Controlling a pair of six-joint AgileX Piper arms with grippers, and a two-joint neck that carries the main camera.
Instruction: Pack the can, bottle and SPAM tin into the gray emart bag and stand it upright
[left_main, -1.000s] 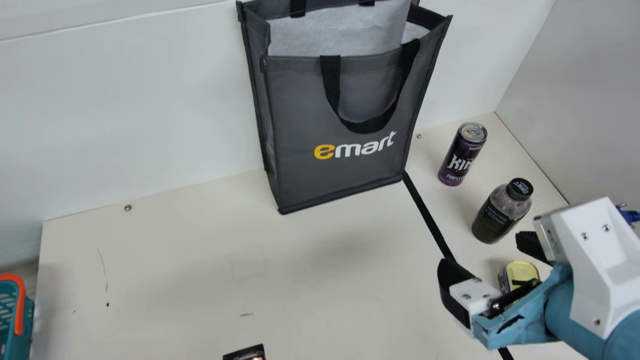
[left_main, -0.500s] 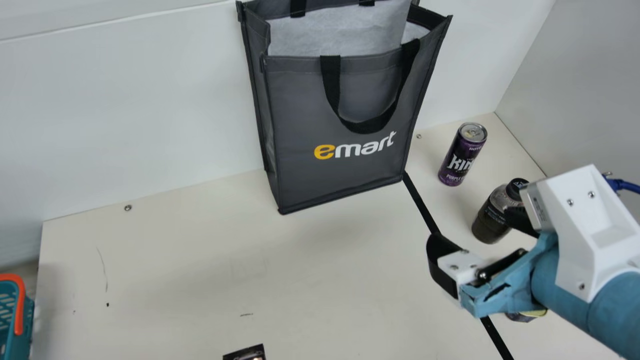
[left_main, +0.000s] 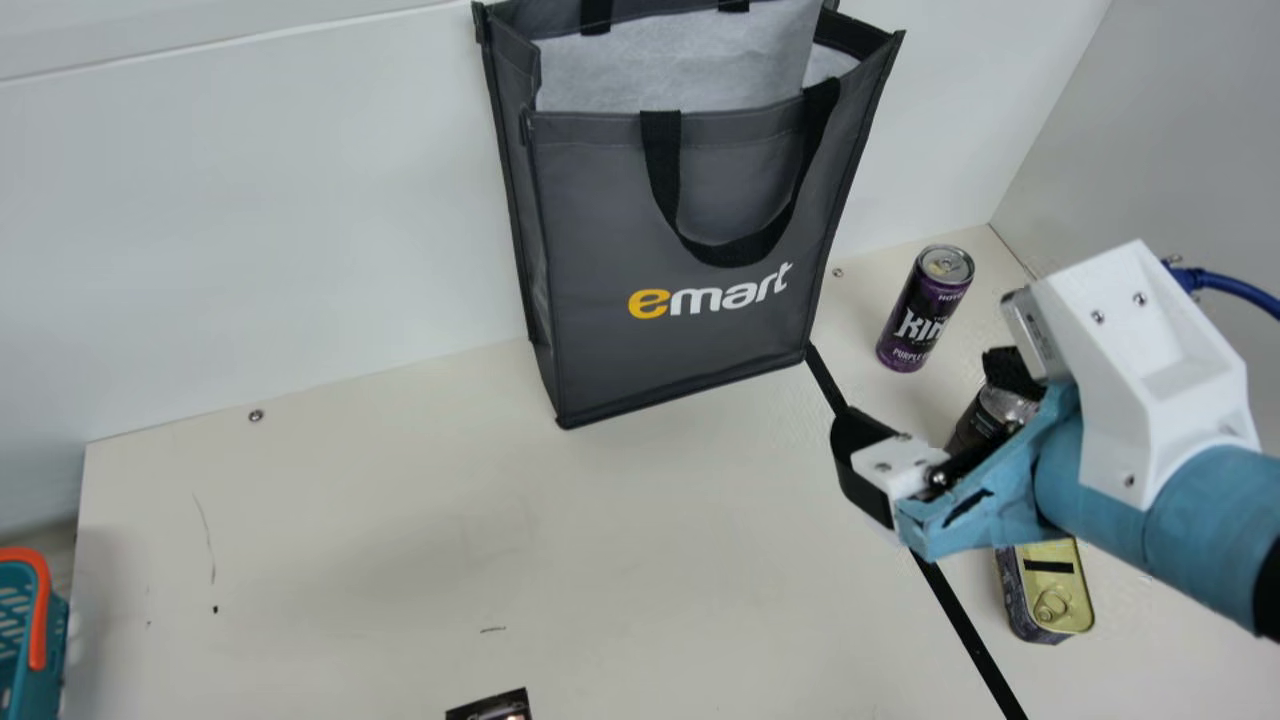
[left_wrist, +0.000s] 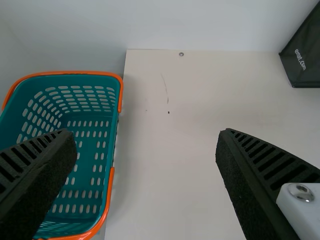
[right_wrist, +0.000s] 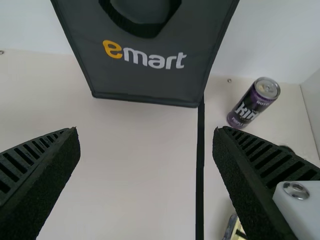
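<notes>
Right gripper (right_wrist: 146, 134): wide open, empty. Left gripper (left_wrist: 145, 132): likewise. Likely first pick: can (left_main: 922, 312), upright, near far right corner of table (left_main: 350, 520), beyond and right of the open fingers; right arm (left_main: 1190, 510) nearer.

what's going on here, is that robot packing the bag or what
Nothing is being held right now. The right gripper is open and empty over the table, and the left gripper is open near the basket. The gray bag stands upright by the wall, while the can, bottle and tin are outside it.
</notes>
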